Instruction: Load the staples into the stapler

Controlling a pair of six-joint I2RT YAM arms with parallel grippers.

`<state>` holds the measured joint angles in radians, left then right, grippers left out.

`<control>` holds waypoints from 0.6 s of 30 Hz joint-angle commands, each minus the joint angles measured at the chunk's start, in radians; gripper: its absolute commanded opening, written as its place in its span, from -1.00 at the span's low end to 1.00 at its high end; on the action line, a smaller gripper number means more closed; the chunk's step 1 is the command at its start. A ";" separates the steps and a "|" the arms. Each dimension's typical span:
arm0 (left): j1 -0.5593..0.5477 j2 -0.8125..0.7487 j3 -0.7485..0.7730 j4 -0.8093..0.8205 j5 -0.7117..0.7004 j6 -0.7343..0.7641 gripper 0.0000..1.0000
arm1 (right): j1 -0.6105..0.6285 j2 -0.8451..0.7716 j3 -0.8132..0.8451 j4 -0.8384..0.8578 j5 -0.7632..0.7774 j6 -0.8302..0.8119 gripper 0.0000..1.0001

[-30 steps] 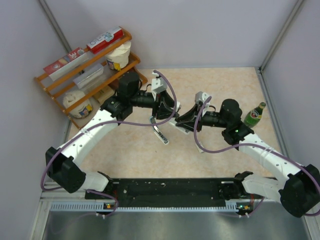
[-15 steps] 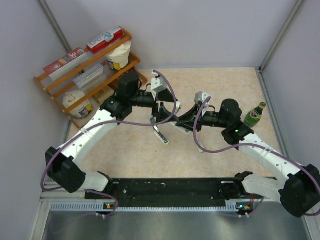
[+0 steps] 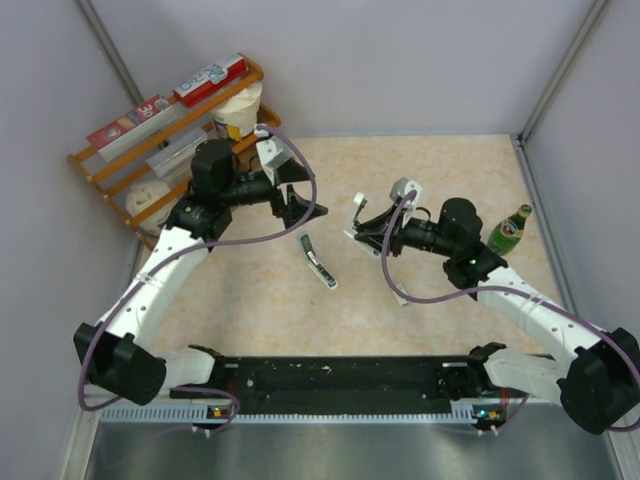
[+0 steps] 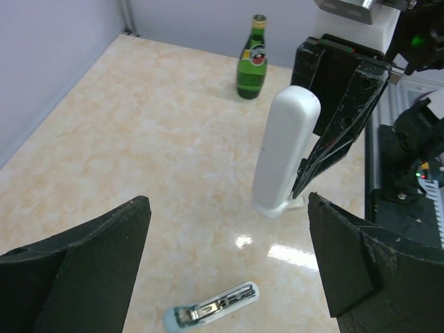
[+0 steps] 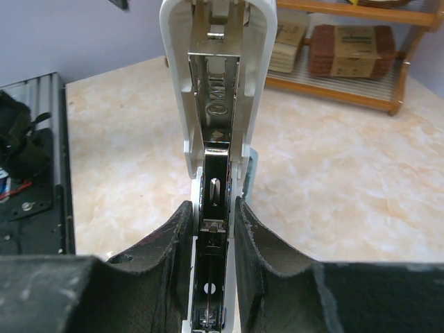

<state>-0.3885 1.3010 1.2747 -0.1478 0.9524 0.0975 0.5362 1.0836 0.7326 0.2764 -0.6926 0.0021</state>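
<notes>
My right gripper (image 3: 372,228) is shut on the base of a white stapler (image 3: 357,212). In the right wrist view my gripper (image 5: 211,211) clamps it from both sides. Its lid (image 5: 216,69) stands swung up and the metal magazine channel (image 5: 212,201) lies open. My left gripper (image 3: 300,210) is open and empty, left of that stapler and apart from it. In the left wrist view my gripper (image 4: 225,277) frames a small pale-blue stapler (image 4: 211,309) lying flat on the table, which also shows in the top view (image 3: 318,260). The white stapler (image 4: 284,159) stands beyond it. A small pale pack, most likely the staples, lies on the table by my right arm.
A wooden shelf (image 3: 170,150) with boxes and tubs stands at the back left, close behind my left arm; it also shows in the right wrist view (image 5: 347,55). A green bottle (image 3: 508,230) stands at the right by my right arm and also shows in the left wrist view (image 4: 253,59).
My left arm has pulled back to the left, away from the white stapler, toward the shelf. The white stapler's lid now stands up in plain view in the right gripper.
</notes>
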 commanded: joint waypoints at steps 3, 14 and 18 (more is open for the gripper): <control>0.117 -0.150 -0.058 -0.051 -0.162 0.044 0.97 | 0.008 0.051 -0.009 0.060 0.204 -0.034 -0.63; 0.293 -0.380 -0.193 -0.352 -0.460 0.208 0.97 | 0.036 0.277 0.017 0.078 0.409 -0.010 -0.60; 0.338 -0.460 -0.230 -0.421 -0.517 0.237 0.98 | 0.067 0.350 0.025 0.084 0.496 -0.022 -0.56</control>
<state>-0.0864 0.9150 1.0710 -0.4797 0.5262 0.2775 0.5655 1.3945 0.7189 0.3061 -0.2977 -0.0166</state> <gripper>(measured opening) 0.986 0.258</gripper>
